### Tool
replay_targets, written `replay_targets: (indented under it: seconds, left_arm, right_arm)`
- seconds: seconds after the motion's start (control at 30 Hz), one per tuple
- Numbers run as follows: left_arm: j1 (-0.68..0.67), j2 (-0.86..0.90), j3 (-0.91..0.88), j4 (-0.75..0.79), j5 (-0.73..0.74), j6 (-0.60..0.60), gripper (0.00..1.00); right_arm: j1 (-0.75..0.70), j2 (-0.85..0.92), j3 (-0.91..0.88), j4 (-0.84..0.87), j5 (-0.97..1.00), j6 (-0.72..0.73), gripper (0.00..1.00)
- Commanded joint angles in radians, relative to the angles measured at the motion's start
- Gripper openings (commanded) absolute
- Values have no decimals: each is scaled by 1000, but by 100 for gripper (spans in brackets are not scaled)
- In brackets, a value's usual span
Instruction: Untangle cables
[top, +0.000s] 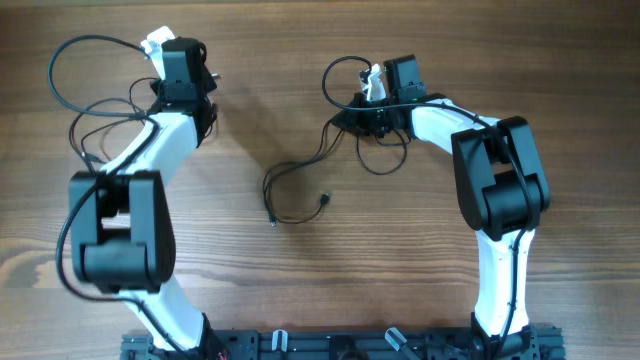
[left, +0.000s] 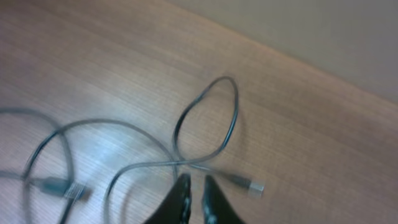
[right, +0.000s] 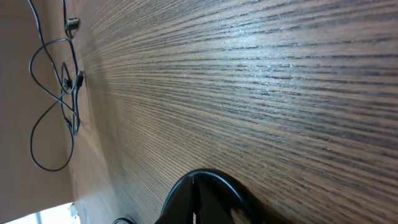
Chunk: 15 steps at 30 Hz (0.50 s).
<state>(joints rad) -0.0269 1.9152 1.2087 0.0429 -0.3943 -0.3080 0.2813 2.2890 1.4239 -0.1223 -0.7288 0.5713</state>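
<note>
A thin black cable (top: 268, 186) lies on the middle of the wood table, its plug (top: 326, 200) at the loose end and its other end running up to my right gripper (top: 362, 118). In the right wrist view that gripper (right: 198, 177) is shut, and a black cable (right: 233, 180) arcs over its tips. Looped cables (right: 50, 168) with a silvery plug (right: 73, 23) lie far ahead of it. My left gripper (left: 196, 185) is shut to a slit with nothing in it. Just past its tips a thin cable loop (left: 236, 112) crosses itself, near a silvery plug (left: 255, 186).
Another plug (left: 73, 191) and more thin wire lie left of the left fingers. The table's far edge (left: 311, 59) runs close behind the loop. A thicker arm cable (top: 58, 62) loops at far left. The arms' base rail (top: 320, 345) lines the near edge.
</note>
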Motion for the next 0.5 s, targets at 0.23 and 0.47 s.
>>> replay_targets:
  seconds: [0.23, 0.47]
  left_arm:
    - [-19, -88, 0, -672, 313, 9, 4]
    - [-17, -87, -38, -780, 318, 9, 4]
  right_arm:
    - [3, 69, -25, -11, 103, -10, 4]
    - [3, 69, -25, -13, 103, -11, 4]
